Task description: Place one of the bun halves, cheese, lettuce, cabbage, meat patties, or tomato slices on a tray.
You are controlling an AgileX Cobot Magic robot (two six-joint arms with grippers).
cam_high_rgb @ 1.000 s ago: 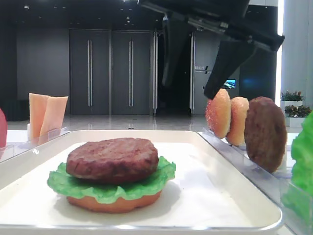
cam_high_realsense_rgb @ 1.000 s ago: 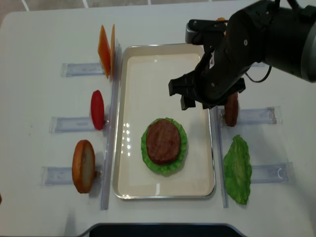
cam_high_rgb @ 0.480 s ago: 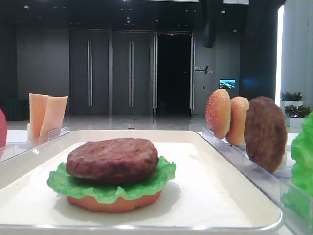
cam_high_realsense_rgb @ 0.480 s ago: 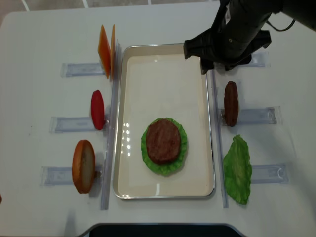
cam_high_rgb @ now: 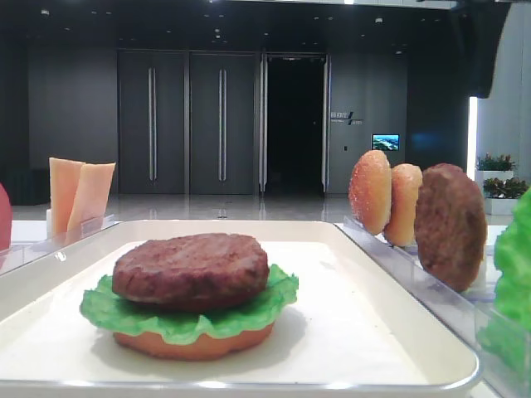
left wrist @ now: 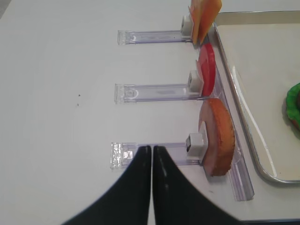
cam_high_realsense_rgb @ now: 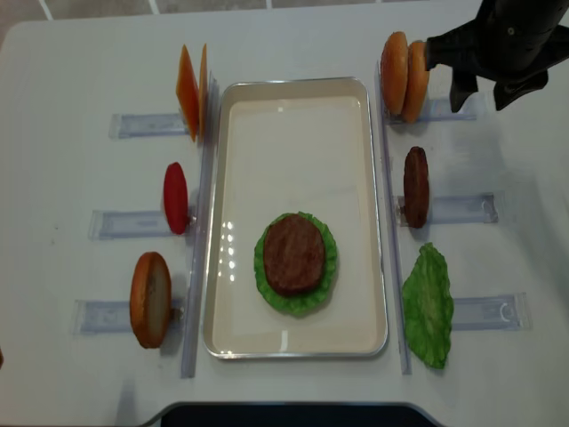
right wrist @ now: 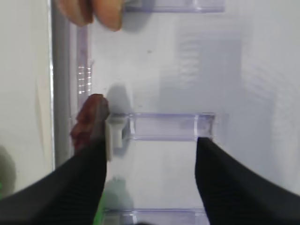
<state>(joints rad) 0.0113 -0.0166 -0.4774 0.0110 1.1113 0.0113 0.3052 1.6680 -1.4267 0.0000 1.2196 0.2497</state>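
On the tray [cam_high_realsense_rgb: 293,338]: a stack near its front end, with a meat patty [cam_high_realsense_rgb: 292,253] on top of a lettuce leaf [cam_high_realsense_rgb: 325,267], and under that (seen only in the low front view) a bun half [cam_high_rgb: 192,342].

Right of the tray, standing on edge in clear racks [cam_high_realsense_rgb: 458,209]: two bun halves [cam_high_realsense_rgb: 403,64] at the far end, touching each other, then a second meat patty [cam_high_realsense_rgb: 415,186] upright in the middle rack, then a second lettuce leaf [cam_high_realsense_rgb: 428,307] lying against the nearest rack.

Left of the tray, also upright in racks: cheese slices [cam_high_realsense_rgb: 190,89] at the far end, a tomato slice [cam_high_realsense_rgb: 175,197] in the middle, another bun half [cam_high_realsense_rgb: 150,299] nearest.

Right gripper [cam_high_realsense_rgb: 481,84] raised above the table beside the two far bun halves, fingers [right wrist: 79,187] spread wide apart, nothing between them; below it in the wrist view, the upright patty and its rack.

Left gripper [left wrist: 152,154] clear of the nearest left rack, fingers pressed together, holding nothing (out of sight in the overhead view).
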